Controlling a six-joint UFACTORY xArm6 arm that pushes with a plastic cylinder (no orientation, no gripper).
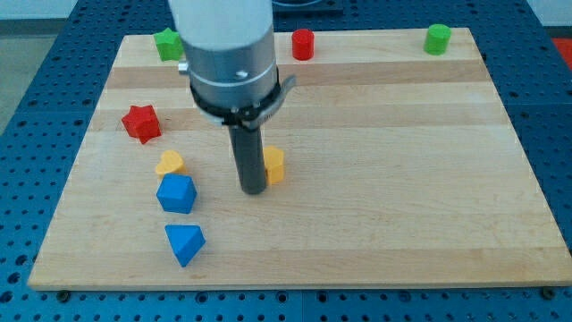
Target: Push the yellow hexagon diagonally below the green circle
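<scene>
The yellow hexagon [275,165] sits left of the board's middle, partly hidden behind my rod. My tip [253,190] rests on the board just left of and slightly below the hexagon, touching or nearly touching it. The green circle [438,38] stands at the top right corner of the board, far from the hexagon and from my tip.
A green star [168,44] is at the top left and a red cylinder [304,44] at top centre. A red star [141,122], a yellow heart [170,164], a blue cube-like block [177,193] and a blue triangle [185,242] lie on the left. The wooden board [402,179] ends close to the green circle.
</scene>
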